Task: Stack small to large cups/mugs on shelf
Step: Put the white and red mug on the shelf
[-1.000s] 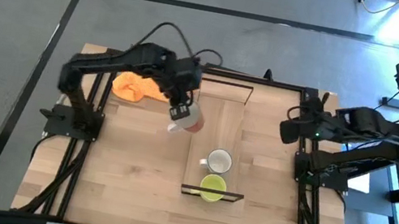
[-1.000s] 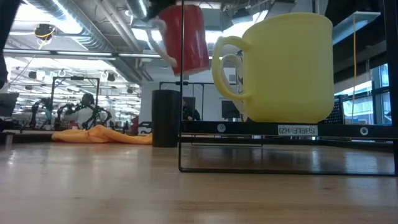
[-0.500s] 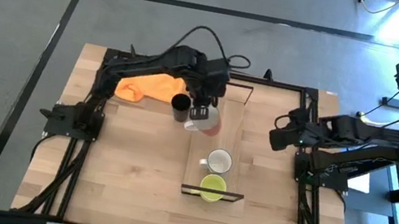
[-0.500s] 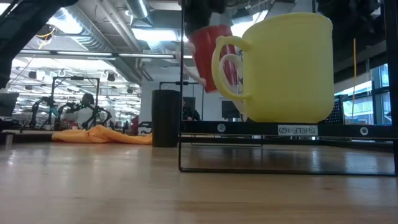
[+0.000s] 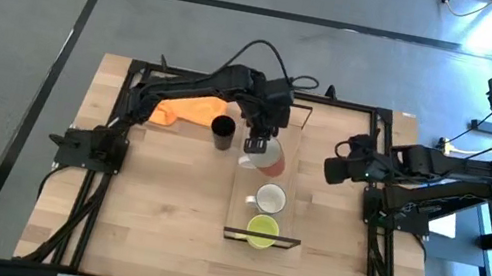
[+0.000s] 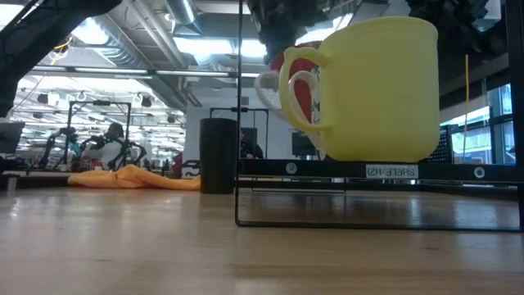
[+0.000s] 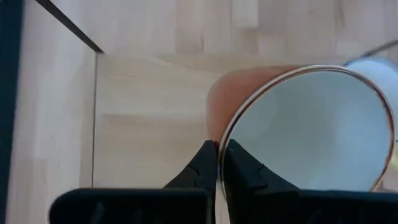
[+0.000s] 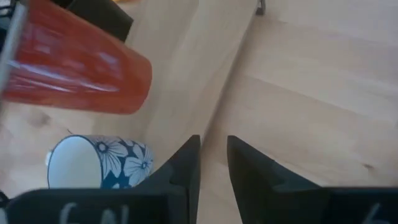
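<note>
My left gripper [image 5: 256, 146] is shut on the white mug with the reddish-brown outside [image 5: 268, 162], over the far half of the shelf [image 5: 289, 137]. The white mug [image 5: 270, 198] and the yellow-green mug [image 5: 261, 229] stand on the shelf's near end. The black cup [image 5: 222, 132] stands on the table left of the shelf. My right gripper [image 5: 332, 169] hovers right of the shelf, slightly open [image 8: 213, 155] and empty. In the low view the reddish-brown mug [image 6: 301, 78] shows behind the yellow-green mug [image 6: 377, 90]. My left gripper pinches the mug's rim [image 7: 219, 138], one finger [image 7: 202, 165] on the reddish-brown outside and one [image 7: 242, 168] inside on the white wall. The fingers come from above, pointing down. The mug hangs tilted below them, over the shelf board.
An orange cloth [image 5: 185, 107] lies at the table's far left, behind the black cup. The shelf's far part [image 8: 180, 81] is bare board. The white mug carries white flowers [image 8: 99, 163] on blue. Dark frame rails run along the table's edges [image 5: 367, 230].
My left gripper has carried the reddish-brown mug toward the table's right and near edges, from left of the shelf to over it, and has gone lower. My right gripper has gone toward the table's left, nearer the shelf.
</note>
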Robot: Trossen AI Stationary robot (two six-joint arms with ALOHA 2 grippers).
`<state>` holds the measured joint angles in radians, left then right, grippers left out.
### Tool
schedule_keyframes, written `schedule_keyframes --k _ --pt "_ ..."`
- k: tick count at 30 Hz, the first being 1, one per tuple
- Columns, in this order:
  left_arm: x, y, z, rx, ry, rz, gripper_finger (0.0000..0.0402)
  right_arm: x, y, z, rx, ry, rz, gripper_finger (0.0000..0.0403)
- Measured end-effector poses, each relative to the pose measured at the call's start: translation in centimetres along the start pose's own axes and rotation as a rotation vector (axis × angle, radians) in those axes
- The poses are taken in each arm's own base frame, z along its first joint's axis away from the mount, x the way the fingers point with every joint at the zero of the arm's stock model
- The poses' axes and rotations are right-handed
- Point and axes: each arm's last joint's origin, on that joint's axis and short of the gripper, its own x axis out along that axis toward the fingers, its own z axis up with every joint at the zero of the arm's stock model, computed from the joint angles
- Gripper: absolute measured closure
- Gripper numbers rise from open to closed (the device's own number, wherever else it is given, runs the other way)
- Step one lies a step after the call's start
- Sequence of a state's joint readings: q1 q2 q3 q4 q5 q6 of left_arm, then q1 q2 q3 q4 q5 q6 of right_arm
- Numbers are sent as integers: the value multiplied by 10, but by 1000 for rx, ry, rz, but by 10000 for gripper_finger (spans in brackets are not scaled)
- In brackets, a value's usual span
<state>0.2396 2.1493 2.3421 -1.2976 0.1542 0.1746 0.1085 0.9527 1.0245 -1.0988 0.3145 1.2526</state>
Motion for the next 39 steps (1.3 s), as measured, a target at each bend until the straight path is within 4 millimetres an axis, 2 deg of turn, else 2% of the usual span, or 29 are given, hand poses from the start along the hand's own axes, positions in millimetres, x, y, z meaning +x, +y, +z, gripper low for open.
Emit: schedule_keyframes --k 9,23,34,39 --pt "13 4 0 29 22 -20 397 7 11 2 19 -43 32 322" --pt "42 6 2 25 48 -64 395 41 35 -3 -6 27 6 322" --pt "43 7 2 9 46 -84 395 68 48 -10 -38 91 -35 323" --pt "43 7 2 4 47 -84 395 75 49 -12 -49 99 -62 353"
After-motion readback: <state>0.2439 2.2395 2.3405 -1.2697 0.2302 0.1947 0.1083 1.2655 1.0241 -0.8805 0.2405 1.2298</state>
